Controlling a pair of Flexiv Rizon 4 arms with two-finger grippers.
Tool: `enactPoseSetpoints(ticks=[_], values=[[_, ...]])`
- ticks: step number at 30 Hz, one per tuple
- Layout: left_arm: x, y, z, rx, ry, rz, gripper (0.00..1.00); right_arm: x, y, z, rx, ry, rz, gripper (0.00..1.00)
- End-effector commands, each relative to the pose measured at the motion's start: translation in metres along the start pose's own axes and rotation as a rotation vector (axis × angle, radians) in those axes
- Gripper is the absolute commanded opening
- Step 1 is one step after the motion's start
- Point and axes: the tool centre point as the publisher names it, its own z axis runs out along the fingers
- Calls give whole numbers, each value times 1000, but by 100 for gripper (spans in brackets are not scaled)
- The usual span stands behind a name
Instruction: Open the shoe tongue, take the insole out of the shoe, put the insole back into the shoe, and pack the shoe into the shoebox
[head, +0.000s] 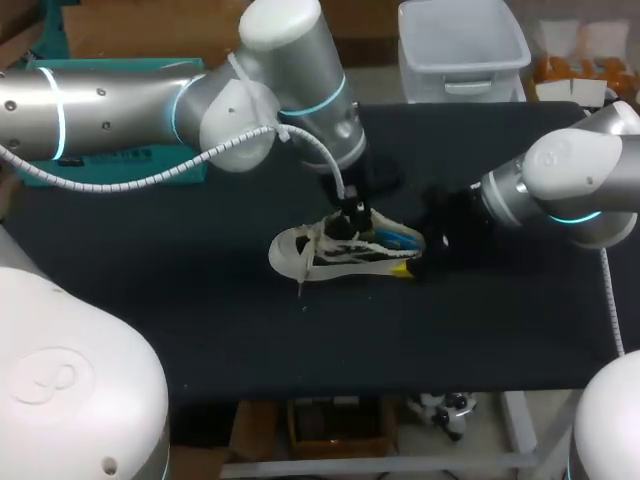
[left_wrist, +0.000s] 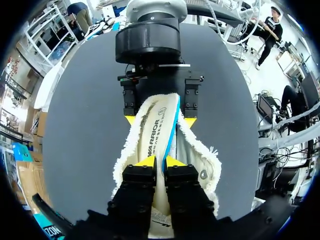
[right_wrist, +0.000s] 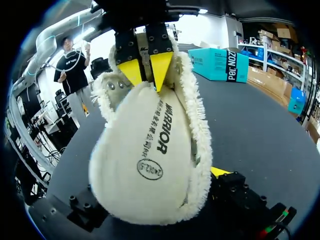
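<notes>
A cream fleece-lined shoe (head: 300, 255) stands upright on its sole in the middle of the black table (head: 200, 300). My left gripper (head: 352, 213) comes down onto it from above. In the left wrist view this gripper (left_wrist: 160, 161) is shut on the middle of the printed cream insole (left_wrist: 155, 130), which has a blue edge and rises out of the fuzzy shoe opening (left_wrist: 200, 155). My right gripper (left_wrist: 160, 120) grips the shoe's far end from both sides with its jaws wide. In the right wrist view the insole (right_wrist: 145, 150) fills the picture, with the left gripper (right_wrist: 146, 70) pinching its middle.
A clear plastic bin (head: 462, 45) stands at the back edge of the table. A teal box (head: 120, 160) lies at the back left under my left arm, and it shows in the right wrist view too (right_wrist: 220, 62).
</notes>
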Motion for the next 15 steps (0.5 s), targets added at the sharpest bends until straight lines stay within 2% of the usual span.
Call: enactPoseSetpoints(ticks=[1, 7, 15], values=[[-5, 9, -9, 108, 117, 49, 0, 0, -5, 6, -1, 2, 1, 0], [3, 1, -19, 177, 190, 128, 0, 0, -5, 6, -1, 2, 1, 0], [20, -26, -43, 284, 233, 246, 0, 0, -5, 6, -1, 2, 1, 0]])
